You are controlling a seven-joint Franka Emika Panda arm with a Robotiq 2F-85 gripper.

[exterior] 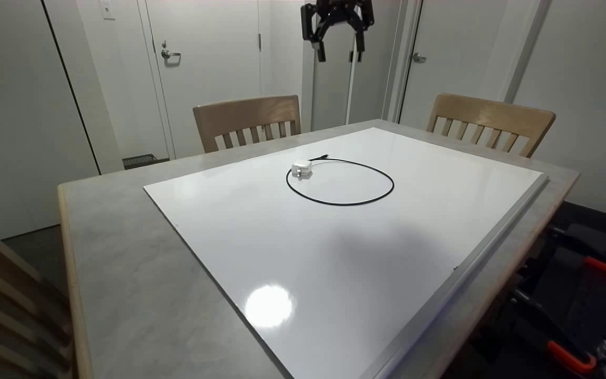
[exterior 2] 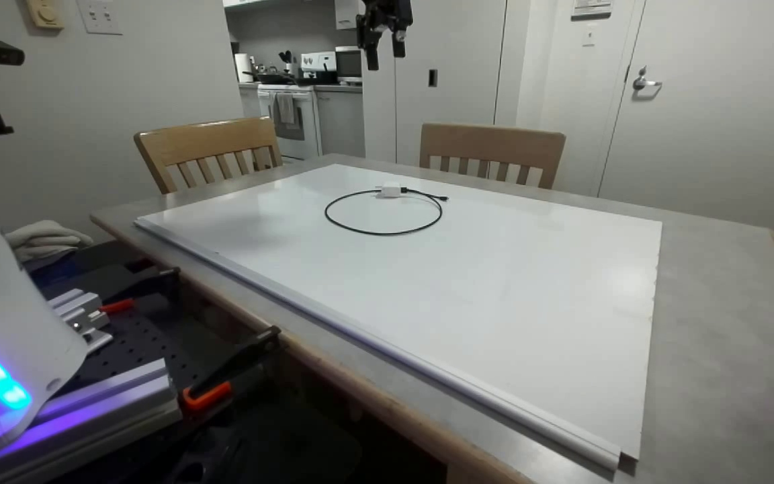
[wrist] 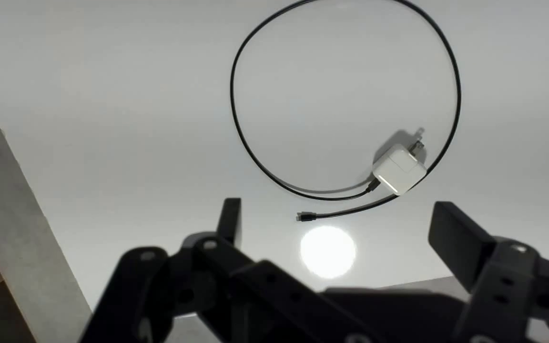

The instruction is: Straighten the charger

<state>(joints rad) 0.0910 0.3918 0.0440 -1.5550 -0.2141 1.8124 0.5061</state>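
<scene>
Gripper [exterior: 340, 55] is hanging spread wide, well above cable [wrist: 459, 95], which is looking light, springy, slippery, probably wanting a pinch near its free tip [wrist: 307, 216].

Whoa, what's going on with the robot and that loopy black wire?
The robot arm is supposed to straighten the black charger cable, but it isn't touching it yet. Its gripper hangs open up above. The cable lies in a big loop on the white board, one end plugged into a white plug block, the other end loose.
</scene>
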